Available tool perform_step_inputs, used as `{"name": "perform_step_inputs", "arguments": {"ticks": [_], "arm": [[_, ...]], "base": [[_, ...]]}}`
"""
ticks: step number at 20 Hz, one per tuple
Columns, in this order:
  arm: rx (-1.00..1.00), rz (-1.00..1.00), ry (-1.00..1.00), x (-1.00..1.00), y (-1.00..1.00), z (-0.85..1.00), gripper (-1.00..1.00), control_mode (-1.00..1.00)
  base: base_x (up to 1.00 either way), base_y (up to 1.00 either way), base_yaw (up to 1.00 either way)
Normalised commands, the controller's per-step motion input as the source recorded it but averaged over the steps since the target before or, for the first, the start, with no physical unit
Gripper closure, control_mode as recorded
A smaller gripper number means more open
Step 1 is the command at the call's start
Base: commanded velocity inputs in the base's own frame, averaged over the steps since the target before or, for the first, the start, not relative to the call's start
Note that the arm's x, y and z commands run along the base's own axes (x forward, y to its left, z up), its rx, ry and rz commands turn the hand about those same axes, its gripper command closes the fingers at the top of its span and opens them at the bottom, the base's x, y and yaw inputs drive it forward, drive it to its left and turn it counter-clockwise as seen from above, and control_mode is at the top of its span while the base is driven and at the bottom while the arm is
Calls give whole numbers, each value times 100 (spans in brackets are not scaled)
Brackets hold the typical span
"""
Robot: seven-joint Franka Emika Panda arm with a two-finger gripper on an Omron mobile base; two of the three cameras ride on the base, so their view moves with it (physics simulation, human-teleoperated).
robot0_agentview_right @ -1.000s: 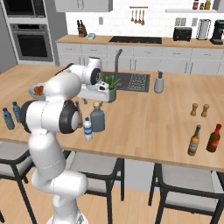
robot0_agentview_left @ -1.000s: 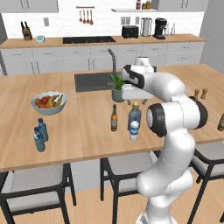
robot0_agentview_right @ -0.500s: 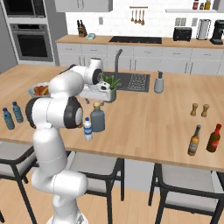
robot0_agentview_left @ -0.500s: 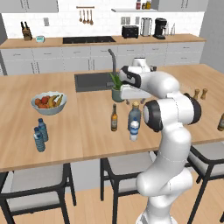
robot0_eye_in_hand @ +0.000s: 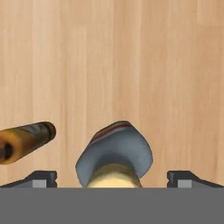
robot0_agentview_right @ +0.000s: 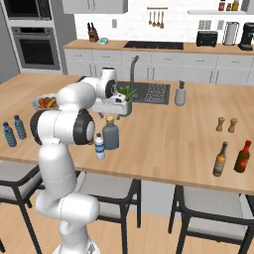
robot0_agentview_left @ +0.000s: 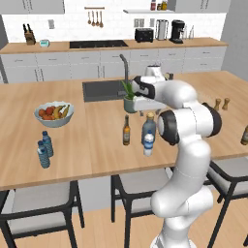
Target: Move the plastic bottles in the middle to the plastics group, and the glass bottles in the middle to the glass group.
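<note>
grey-blue bottle + amber bottle + blue-cap bottle mid counter nr front edge, none sorted | pincer apart, empty, above grey-blue btl | plastics group left end | all 3 moves left

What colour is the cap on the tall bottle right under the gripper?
Tan, on the grey-blue bottle; the hand view shows it best, between the open gripper fingertips.

In the hand view, the grey-blue bottle is cut off by the bottom band, and the amber bottle by the left edge. A brown bottle is clipped at the left base view's right edge. Labels are too small to read.
</note>
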Motion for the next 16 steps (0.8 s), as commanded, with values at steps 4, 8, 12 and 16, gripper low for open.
{"name": "perform_step_inputs", "arguments": {"ticks": [4,8,12,16], "arm": [[0,0,-12,-23,-1,-4,-100,-100],[0,0,-11,-22,0,-9,-100,-100],[0,0,-13,-3,1,-24,-100,-100],[0,0,-16,16,0,-14,-100,-100]], "base": [[0,0,0],[0,0,0],[0,0,0],[0,0,0]]}}
